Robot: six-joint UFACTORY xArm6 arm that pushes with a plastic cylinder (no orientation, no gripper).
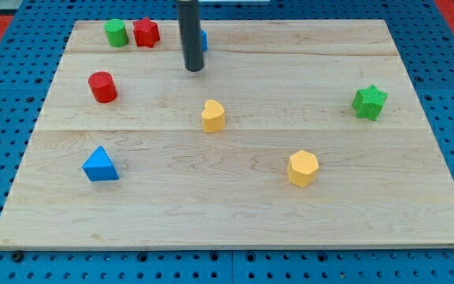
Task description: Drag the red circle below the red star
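The red circle (pixel 102 87) stands on the wooden board (pixel 235 213) at the view's left. The red star (pixel 146 32) sits near the view's top left, above and a little right of the circle. My tip (pixel 194 69) is at the end of the dark rod, right of both red blocks, about level between them, touching neither. A blue block (pixel 204 39) is mostly hidden behind the rod.
A green cylinder (pixel 116 33) sits just left of the red star. A yellow heart-shaped block (pixel 213 116) is below my tip. A blue triangle (pixel 100 165) lies lower left, a yellow hexagon (pixel 303 168) lower right, a green star (pixel 369 102) at the right.
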